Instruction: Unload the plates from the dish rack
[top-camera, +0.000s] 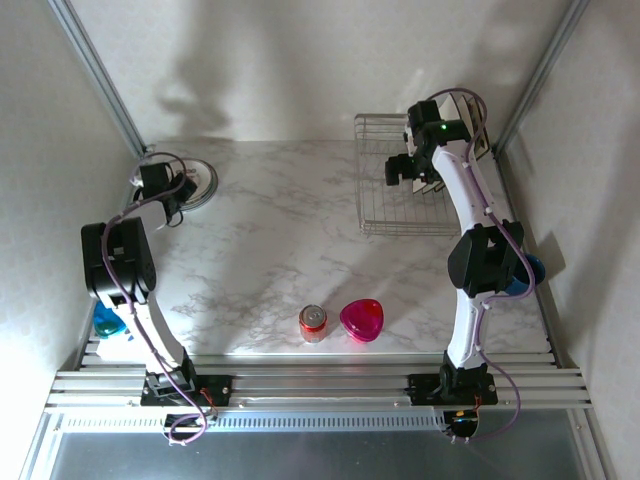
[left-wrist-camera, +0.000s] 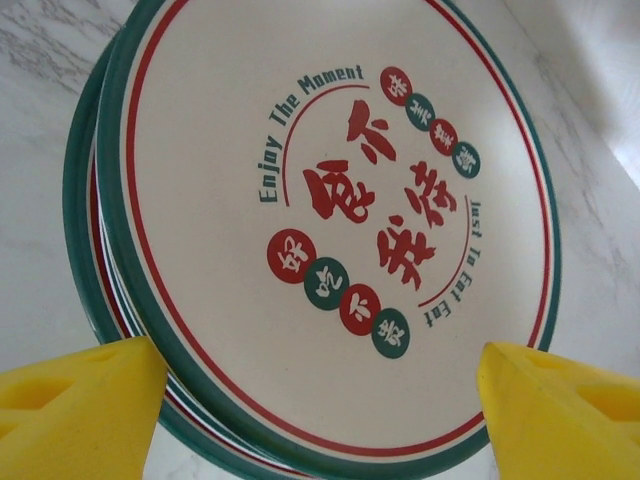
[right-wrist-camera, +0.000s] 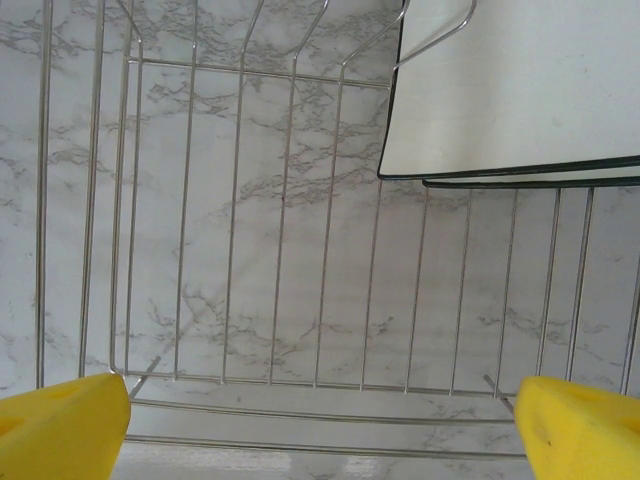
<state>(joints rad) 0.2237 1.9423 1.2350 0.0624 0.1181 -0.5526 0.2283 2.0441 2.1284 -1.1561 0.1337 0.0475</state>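
The right gripper (right-wrist-camera: 320, 425) and the left gripper (left-wrist-camera: 320, 410) are both gaping empty; the stiff, slick, breakable plates (right-wrist-camera: 520, 90) at one o'clock in the dish rack (top-camera: 380, 205) are likely calling for a rim pinch.

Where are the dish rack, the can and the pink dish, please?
dish rack (top-camera: 390, 200): top view, bare wire floor.
can (top-camera: 313, 320): top view, its lid.
pink dish (top-camera: 362, 320): top view, its middle.
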